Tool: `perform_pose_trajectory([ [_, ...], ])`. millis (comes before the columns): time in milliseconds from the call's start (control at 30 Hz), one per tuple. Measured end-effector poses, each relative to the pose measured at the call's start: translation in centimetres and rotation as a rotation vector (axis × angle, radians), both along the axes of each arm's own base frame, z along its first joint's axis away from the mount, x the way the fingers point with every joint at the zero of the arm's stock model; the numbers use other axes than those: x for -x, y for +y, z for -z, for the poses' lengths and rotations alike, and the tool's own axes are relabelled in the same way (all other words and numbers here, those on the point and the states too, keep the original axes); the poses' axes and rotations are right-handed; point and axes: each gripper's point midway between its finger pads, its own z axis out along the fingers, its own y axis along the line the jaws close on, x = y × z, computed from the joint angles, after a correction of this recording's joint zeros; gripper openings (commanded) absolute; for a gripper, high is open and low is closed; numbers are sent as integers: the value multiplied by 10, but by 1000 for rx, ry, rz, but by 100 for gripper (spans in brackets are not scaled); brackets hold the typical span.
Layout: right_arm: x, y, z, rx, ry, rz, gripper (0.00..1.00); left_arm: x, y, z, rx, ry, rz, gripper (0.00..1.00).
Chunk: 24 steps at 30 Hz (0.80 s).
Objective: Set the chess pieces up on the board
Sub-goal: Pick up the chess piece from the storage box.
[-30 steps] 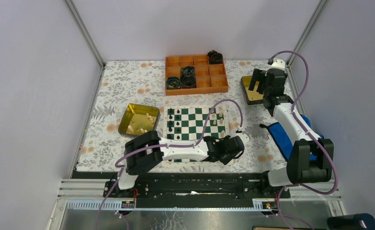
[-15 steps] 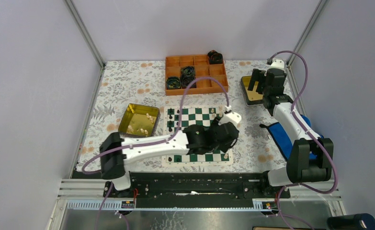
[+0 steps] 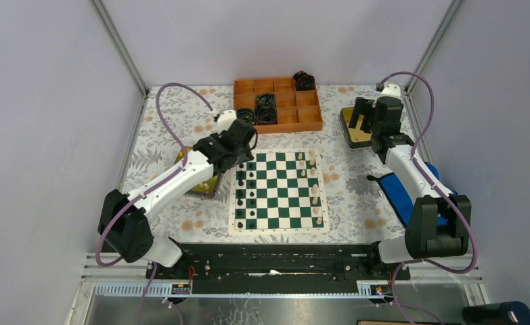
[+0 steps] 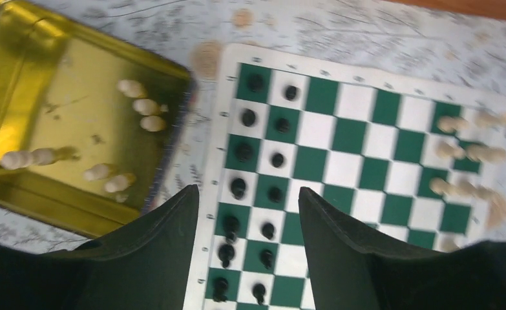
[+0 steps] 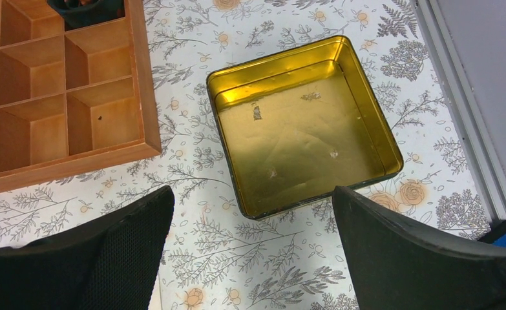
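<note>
As the left fingers (image 4: 166, 245) hang: spread apart with nothing between them, tips pointing down at the counter (image 5: 192, 213).
Below those fingers: the seam where the board (image 4: 360, 174) meets the left tin (image 4: 75, 103); the board runs off to their right, the tin sits to their left.
Black pieces (image 4: 243, 152): upright in two files just ahead of the gap between the fingers, so that side looks filled.
Placed cream pieces (image 4: 457, 152): at the board's far edge, well right of the fingers, blurred and uncountable.
Loose cream pieces (image 4: 143, 106): lying on their sides in the left tin, ahead and left of the fingers.
Why this pose: probably an open approach to the tin, as the remaining stock is all cream.
Right fingers (image 5: 114, 252): spread wide and empty.
Under them: the right tin (image 5: 302, 135), centred just ahead of the gap and bare inside; the orange tray (image 5: 140, 97) lies beyond the left finger.
Why parked there: its tin seems used up, so it likely waits clear of the board.
Progress: past halfway, I judge.
</note>
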Motion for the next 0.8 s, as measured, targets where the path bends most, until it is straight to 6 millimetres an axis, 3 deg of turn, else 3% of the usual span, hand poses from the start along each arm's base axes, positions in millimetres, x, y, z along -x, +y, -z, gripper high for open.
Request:
perform_pose_trajectory([
  [300,0,5,1,-2,2,-14,100,-20,104,43,14,108,-328,61],
  [433,0,8,0,-2,2,-19,100,-22,136,67,20,159,-418,57],
  [567,0,10,0,-2,2,-25,100,-25,145,84,35,180,-436,55],
  [800,1,14,0,-2,2,-34,100,-39,135,94,74,154,-384,50],
])
